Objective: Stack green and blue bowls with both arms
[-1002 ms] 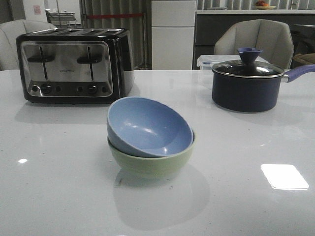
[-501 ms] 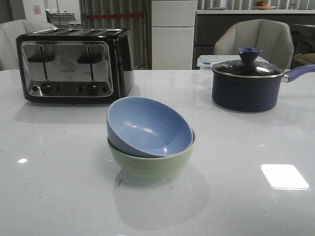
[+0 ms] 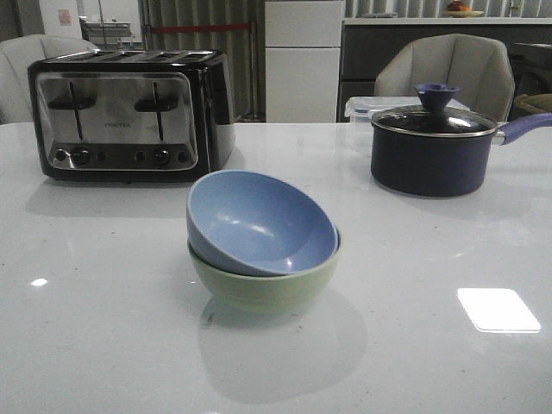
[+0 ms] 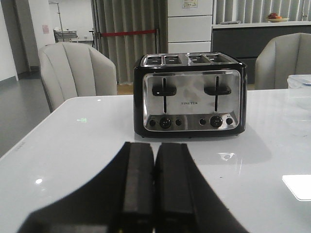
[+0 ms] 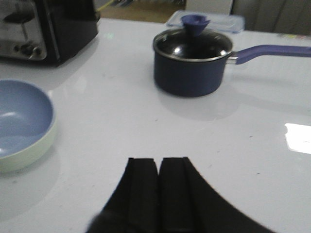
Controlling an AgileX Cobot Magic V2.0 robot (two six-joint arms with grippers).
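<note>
On the far left of the white tabletop (image 3: pixel 103 302) stands the black and chrome toaster (image 3: pixel 129 112). The left end effector (image 4: pixel 154 187) is held level well above the table, facing the toaster from well back, its two pads pressed flat together with nothing between them, well clear of the bowls.

At the centre, nearer the camera, the blue bowl (image 3: pixel 259 222) sits nested inside the green bowl (image 3: pixel 267 289). It does not lie level: its rim tips up at the left and dips toward the right, so it rests askew in the green one. Compared with a second ago, the pair has not shifted at all and no arm is in the front view. That reads as a stack already made and both arms pulled back; what remains, if anything, is a settling nudge, though the blue bowl looks stable enough as it lies.

The right end effector (image 5: pixel 158 191) is likewise closed on nothing, to the right of the bowls. Far right sits the dark lidded saucepan (image 3: pixel 431 155), untouched.
</note>
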